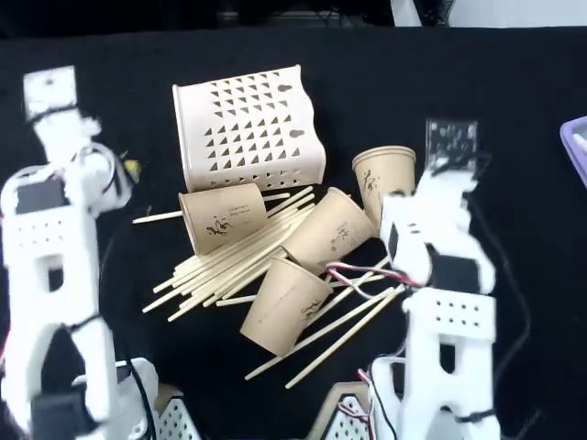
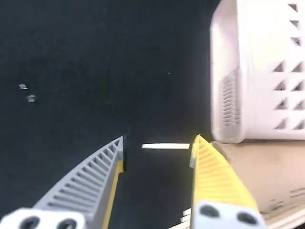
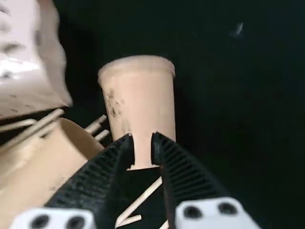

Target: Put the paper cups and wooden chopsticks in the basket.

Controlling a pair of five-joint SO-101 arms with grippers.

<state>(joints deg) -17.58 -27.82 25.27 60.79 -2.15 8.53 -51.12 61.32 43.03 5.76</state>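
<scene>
Your white perforated plastic basket (image 1: 248, 128) lies on its side at the far middle of the black surface (image 1: 459, 73), patterned wall up and wavy rim toward the right of the high view. Just in front of it are 4 tan paper cups. The left cup (image 1: 223, 217) lies with its long axis across the surface and its wider mouth pointing left. The middle cup (image 1: 328, 229) and the near cup (image 1: 284, 307) lie on diagonals, and the right cup (image 1: 385, 179) has its rim at the far end. The pale wooden chopsticks (image 1: 229, 261) are a loose bundle under and between the cups, with long axes running from near-left to far-right. Your left gripper (image 2: 159, 143) hovers beside the basket's end. Its grey and yellow fingers are spread wide and hold nothing, and 1 chopstick tip shows beyond the gap. Your right gripper (image 3: 142, 139) is just before the right cup's base, its black fingers parted by a narrow gap and empty.
</scene>
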